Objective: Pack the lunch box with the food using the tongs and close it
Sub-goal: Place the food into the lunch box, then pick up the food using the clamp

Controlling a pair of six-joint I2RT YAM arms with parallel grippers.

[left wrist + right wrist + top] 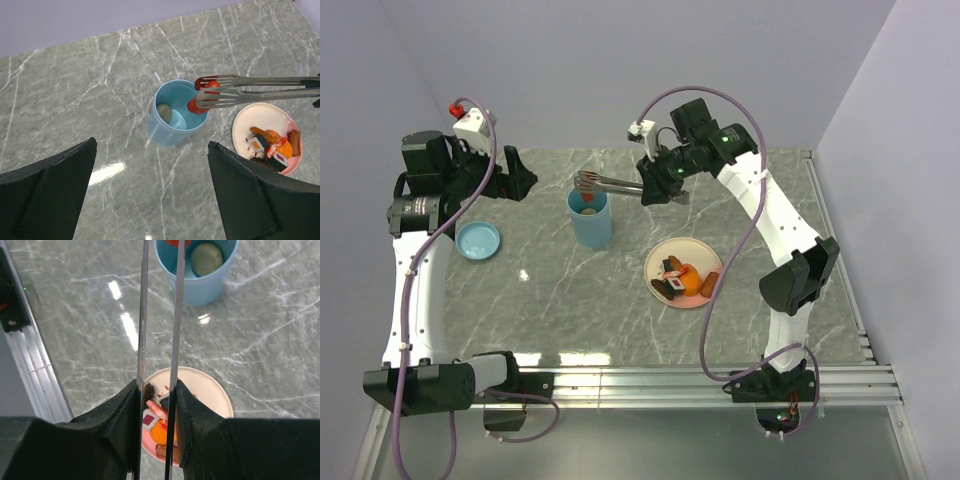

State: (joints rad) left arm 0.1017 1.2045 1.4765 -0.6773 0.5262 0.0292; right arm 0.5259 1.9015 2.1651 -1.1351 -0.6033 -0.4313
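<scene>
Right gripper point(156, 387): jaws clenched on the tongs point(215, 98). The tong tips pinch a red food piece point(196, 106) over the open lunch box point(167, 135), which stands on the counter point(570, 310) with a beige round point(164, 112) inside. Left gripper point(525, 180): jaws released, far left. The lid point(478, 240) lies left of the box, and the plate point(705, 255) with the remaining food lies to its right

No legible text, labels, brand marks, numbers or signs in any of the three views; the arms' housings, lunch box and plate all appear unmarked.
</scene>
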